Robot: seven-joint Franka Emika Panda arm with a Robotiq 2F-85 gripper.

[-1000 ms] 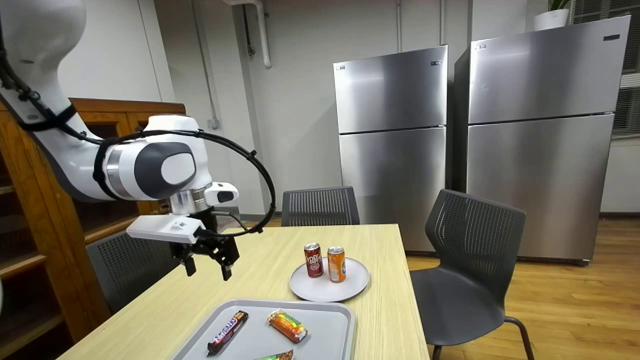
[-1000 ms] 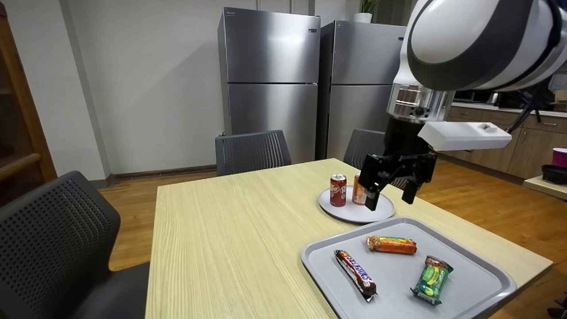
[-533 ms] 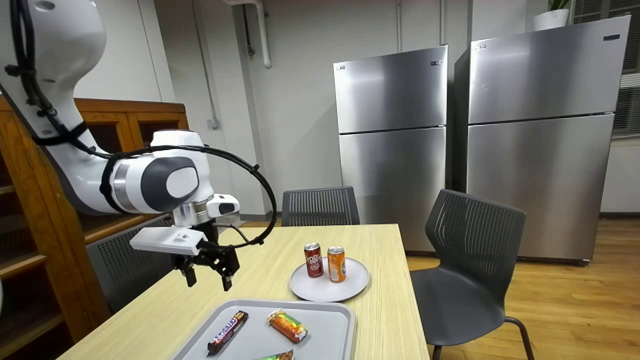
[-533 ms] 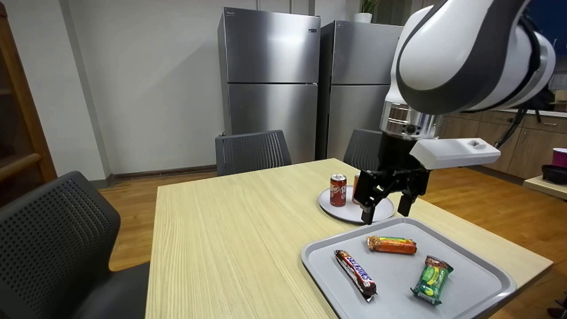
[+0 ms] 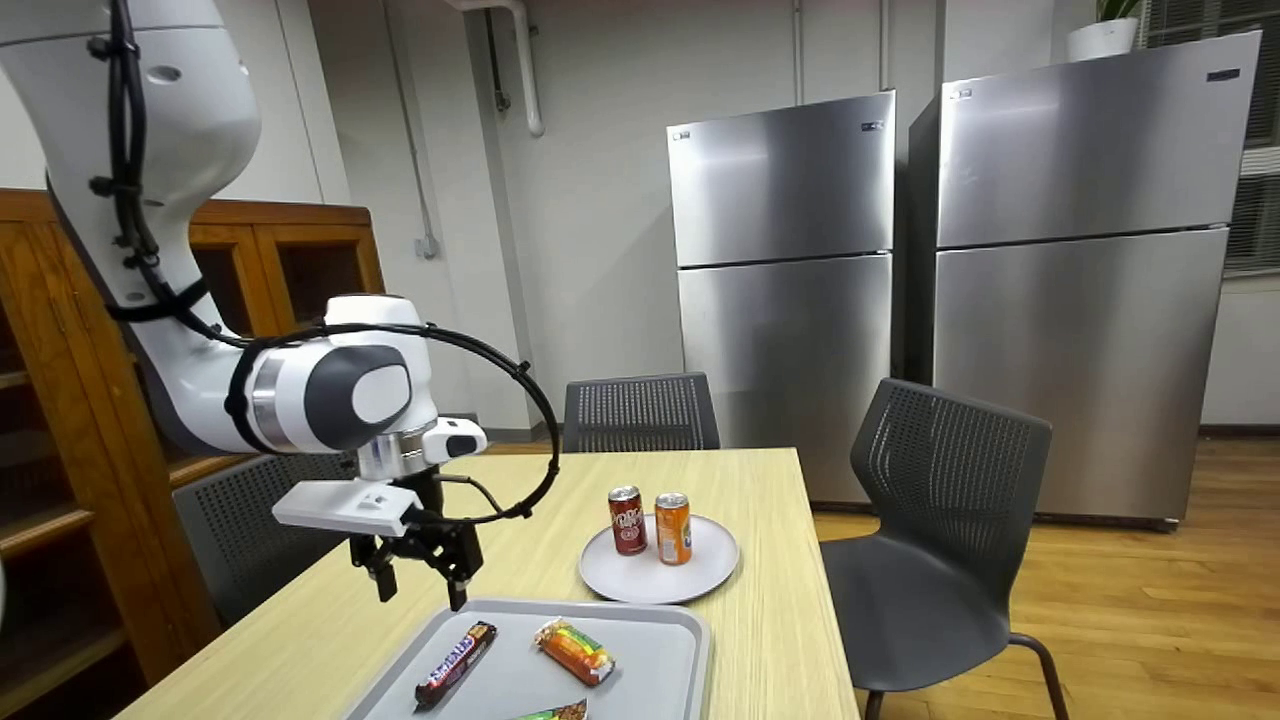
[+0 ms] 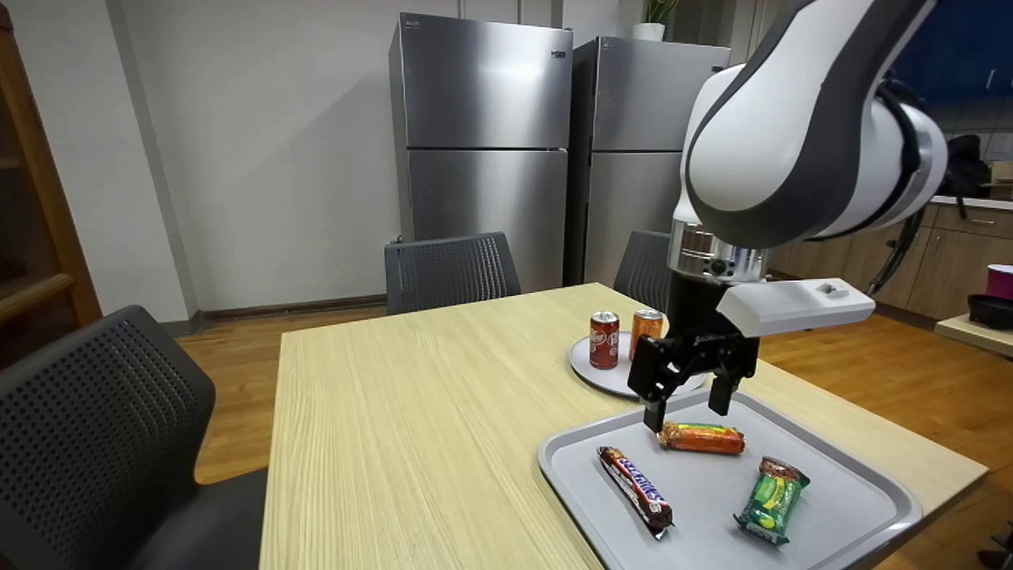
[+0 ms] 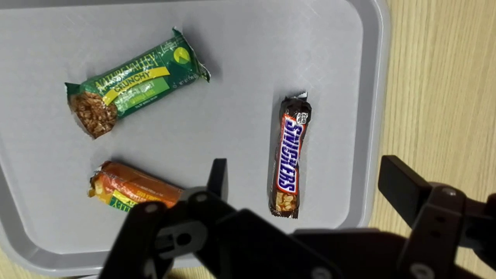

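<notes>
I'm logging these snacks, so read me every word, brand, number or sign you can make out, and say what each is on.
"NATURE VALLEY": on the green packet
"CRUNCHY": same packet
"SNICKERS": on the dark bar
"250": same bar
"LLEY": on the orange packet, beginning unclear
Too small or blurred: red can, orange can, fridge badges, finer print.

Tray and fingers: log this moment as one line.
Fingers: open, empty | wrist view: Snickers bar framed between them | tray: Snickers bar, green bar, orange bar | plate: red can, orange can
</notes>
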